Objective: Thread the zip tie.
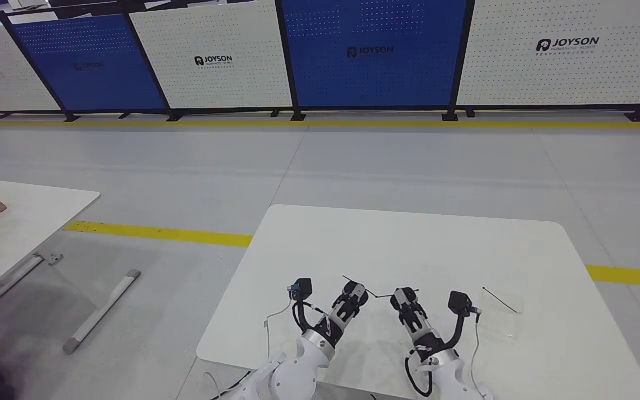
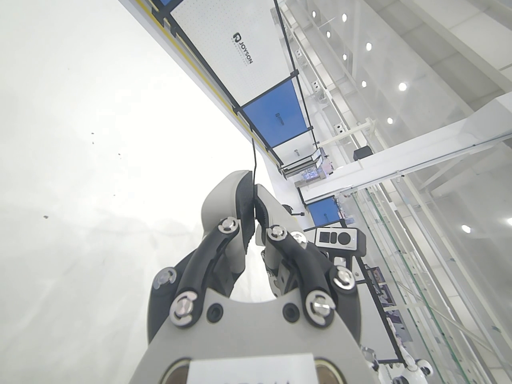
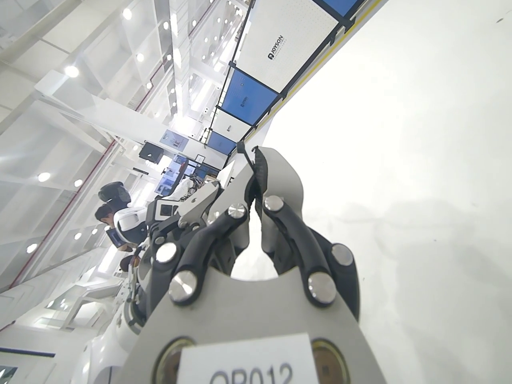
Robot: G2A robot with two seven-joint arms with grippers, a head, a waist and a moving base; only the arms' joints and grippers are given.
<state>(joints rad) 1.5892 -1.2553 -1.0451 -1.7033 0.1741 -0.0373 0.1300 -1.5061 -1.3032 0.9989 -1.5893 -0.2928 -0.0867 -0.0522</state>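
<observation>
A thin black zip tie [image 1: 376, 293] spans the short gap between my two grippers above the near part of the white table [image 1: 420, 235]. My left gripper [image 1: 352, 292] is shut on the zip tie; in the left wrist view the tie's slim tail [image 2: 254, 157] sticks out past the closed left gripper [image 2: 254, 186]. My right gripper [image 1: 403, 297] is shut on the tie too; in the right wrist view its small square head [image 3: 241, 148] pokes out just beyond the closed right gripper [image 3: 253, 170]. The two grippers face each other, close together.
A second black zip tie [image 1: 502, 298] lies on a clear plastic sheet to the right of the right arm. The table's near edge runs just below the arms. Another white table [image 1: 40, 210] stands off to the left across the floor.
</observation>
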